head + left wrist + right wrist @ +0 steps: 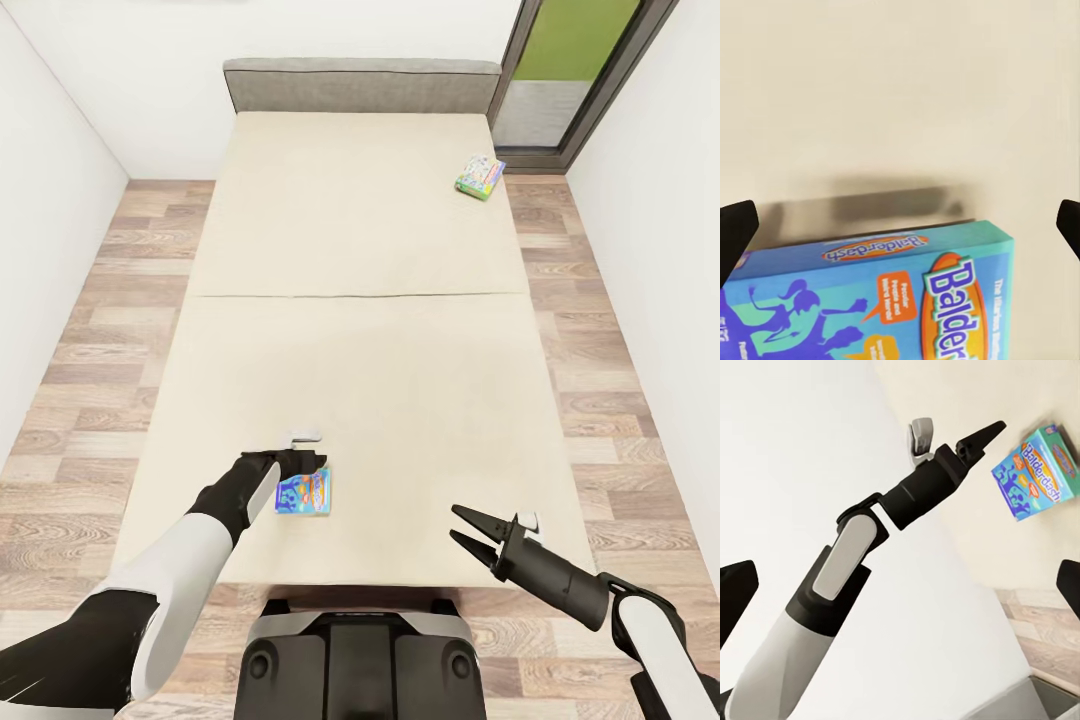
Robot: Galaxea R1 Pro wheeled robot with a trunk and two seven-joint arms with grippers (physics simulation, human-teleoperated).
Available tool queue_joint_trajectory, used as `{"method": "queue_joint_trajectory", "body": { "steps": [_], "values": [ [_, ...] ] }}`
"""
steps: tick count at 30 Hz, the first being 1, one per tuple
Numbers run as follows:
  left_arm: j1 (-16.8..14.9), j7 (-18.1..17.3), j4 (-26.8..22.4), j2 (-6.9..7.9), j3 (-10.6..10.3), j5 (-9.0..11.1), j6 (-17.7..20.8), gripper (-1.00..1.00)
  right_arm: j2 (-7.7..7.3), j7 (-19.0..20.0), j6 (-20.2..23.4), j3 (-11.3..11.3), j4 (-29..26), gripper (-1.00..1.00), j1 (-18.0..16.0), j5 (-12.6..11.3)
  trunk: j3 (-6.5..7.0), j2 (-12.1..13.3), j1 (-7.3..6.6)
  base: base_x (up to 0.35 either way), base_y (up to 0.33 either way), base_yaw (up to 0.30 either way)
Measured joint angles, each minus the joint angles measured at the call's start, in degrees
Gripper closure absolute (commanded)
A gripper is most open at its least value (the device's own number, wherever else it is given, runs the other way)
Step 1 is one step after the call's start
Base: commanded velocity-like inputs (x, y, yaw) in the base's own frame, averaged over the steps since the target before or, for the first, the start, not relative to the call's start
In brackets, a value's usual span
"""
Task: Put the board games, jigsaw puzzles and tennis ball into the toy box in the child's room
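On bed point(380, 330), blue board game point(304, 493) lies just under left pincer point(312, 462) (fingers spread wide, not touching).

near game point(892, 300): cut off by left wrist frame edge
far game point(480, 175): print too small to read
left gripper point(310, 462): jaws open

**Colours on and around the bed**

Bed point(370, 330): plain beige mattress, grey headboard point(360, 88). Near board game point(304, 493): blue and teal box, purple figures, orange ovals, white and purple lettering. Far board game point(480, 176): pale green with busy multicoloured print. Floor point(110, 300): light wood planks. Walls point(50, 230): white. Left gripper point(312, 461): black. Right gripper point(462, 528): black.
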Motion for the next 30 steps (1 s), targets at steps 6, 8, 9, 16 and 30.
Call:
{"method": "queue_joint_trajectory", "body": {
  "steps": [6, 8, 9, 16, 30],
  "values": [
    [0.0, 0.0, -0.02, 0.02, 0.01, 0.0, -0.03, -1.0, 0.03, -0.12, -0.09, -0.02, -0.04, -1.0, 0.0, 0.0, 0.0, 0.0, 0.0, 0.0, 0.0, 0.0],
    [0.0, 0.0, -0.02, 0.02, 0.02, 0.0, -0.03, -1.0, 0.03, -0.06, -0.09, -0.04, -0.05, -1.0, 0.0, 0.0, 0.02, 0.0, 0.0, 0.0, 0.0, 0.0],
    [0.0, 0.0, -0.02, 0.02, 0.02, 0.0, -0.03, -1.0, 0.03, -0.04, -0.08, -0.05, -0.05, -1.0, 0.0, 0.0, 0.04, 0.0, 0.0, 0.0, 0.0, 0.0],
    [0.0, 0.0, -0.01, -0.03, 0.02, 0.0, -0.02, -1.0, 0.07, 0.1, 0.3, -0.07, -0.05, -1.0, 0.0, -0.31, 0.06, 0.0, 0.0, 0.0, 0.0, 0.0],
    [0.0, 0.0, -0.04, -0.07, 0.02, 0.0, 0.02, -1.0, 0.41, 0.37, 0.3, 1.92, -0.05, -1.0, 0.07, -2.51, 0.07, 0.0, 0.0, 0.0, 0.0, 0.0]
  ]
}}
